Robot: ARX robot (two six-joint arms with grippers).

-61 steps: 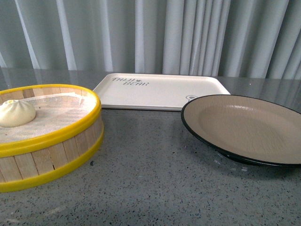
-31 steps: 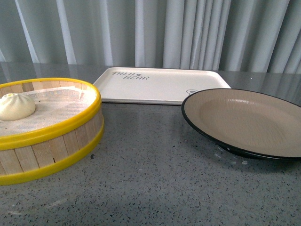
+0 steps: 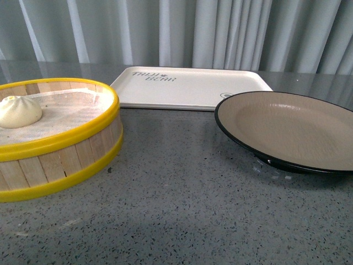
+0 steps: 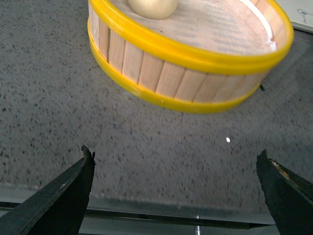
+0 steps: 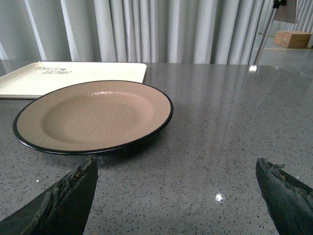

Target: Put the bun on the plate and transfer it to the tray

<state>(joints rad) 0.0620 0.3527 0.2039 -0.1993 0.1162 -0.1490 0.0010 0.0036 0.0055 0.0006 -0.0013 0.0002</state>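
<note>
Plainly, the bun sits inside the basket, past its near wall and ahead of the left gripper, jaws spread wide, empty, the nearer arm; the right gripper, likewise spread and empty, faces the plate right of the basket.

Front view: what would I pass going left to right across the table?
A basket with the bun in its left part → tray, farther back → plate.
</note>
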